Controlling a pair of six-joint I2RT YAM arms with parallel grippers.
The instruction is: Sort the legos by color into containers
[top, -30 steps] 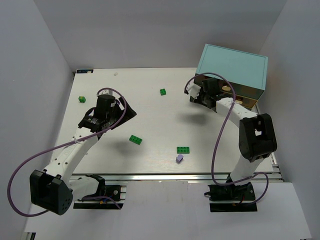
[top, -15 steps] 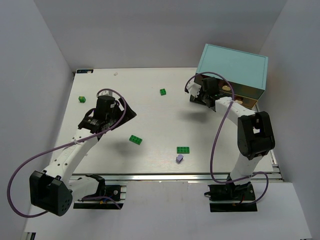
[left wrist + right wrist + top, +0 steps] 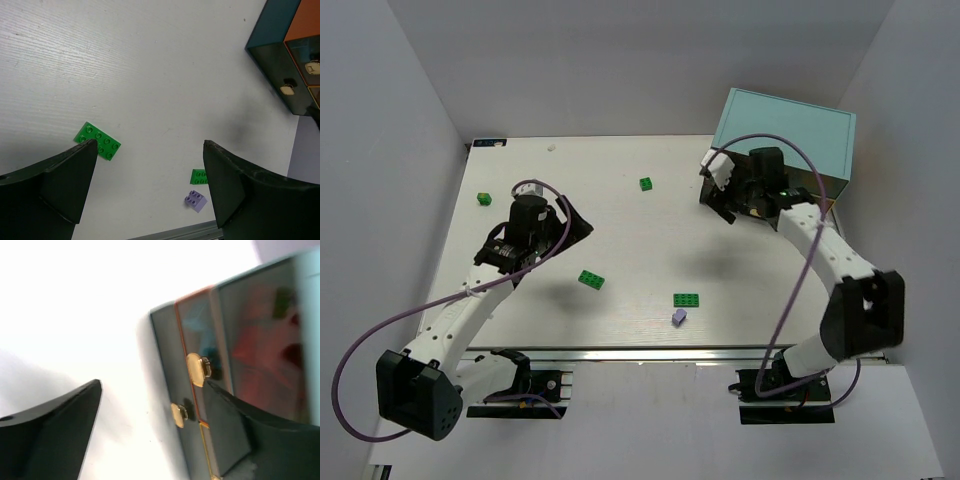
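Checking claw state, asks Operator: how do both stand?

Inspector: Left claw (image 3: pixel 149 143): fingers spread wide, nothing between them, hanging above the left half of the surface (image 3: pixel 620 230). Right claw (image 3: pixel 154 385): also spread wide, nothing gripped, at the front of the cabinet (image 3: pixel 785 130) near its left corner.

Operator: Does the right claw touch the cabinet?

Inspector: Cannot tell. The right wrist view is blurred. One fingertip shows just beside the upper of two tan handles (image 3: pixel 195 369) on the drawers (image 3: pixel 250 340). Reddish shapes show behind the clear fronts, too blurred to identify.

Operator: Locate the bricks.

Inspector: Five lie loose on the surface, none in a claw.
1. Left green brick (image 3: pixel 484 198): near the left edge, beyond the left claw.
2. Far green brick (image 3: pixel 646 183): between the two claws, toward the far edge.
3. Mid green brick (image 3: pixel 591 279): just near-side of the left claw; in the left wrist view it sits at the tip of one finger.
4. Green plate (image 3: pixel 686 299): toward the near edge, centre.
5. Lavender brick (image 3: pixel 679 316): just beside the green plate on its near side, apart from it.
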